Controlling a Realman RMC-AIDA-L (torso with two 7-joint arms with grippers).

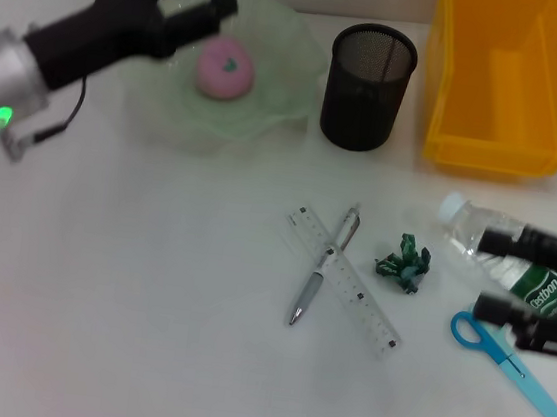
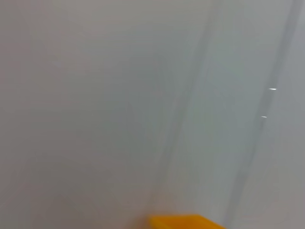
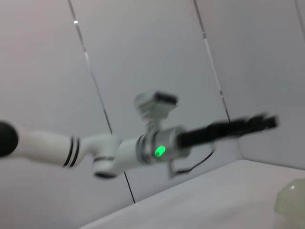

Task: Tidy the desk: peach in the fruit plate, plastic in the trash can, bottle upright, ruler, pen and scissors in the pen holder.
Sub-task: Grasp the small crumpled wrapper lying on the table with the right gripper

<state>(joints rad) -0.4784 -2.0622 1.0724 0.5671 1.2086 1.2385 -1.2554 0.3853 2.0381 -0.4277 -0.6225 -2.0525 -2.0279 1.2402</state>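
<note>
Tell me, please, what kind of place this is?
Probably a lab desk staged as an office tidy-up: a plain white table with a mesh pen holder, a ruler, a pen and scissors, and bare panelled walls behind.

A pink peach (image 1: 224,69) sits in a pale green, wavy-edged fruit plate (image 1: 278,37). Beside it stands a black mesh pen holder (image 1: 368,86), then a yellow bin (image 1: 505,78). Nearer, a silver pen (image 1: 322,268) lies across a clear ruler (image 1: 368,309). A crumpled green plastic scrap (image 1: 403,264) lies near a clear bottle (image 1: 473,226) on its side and blue scissors (image 1: 530,383).
</note>
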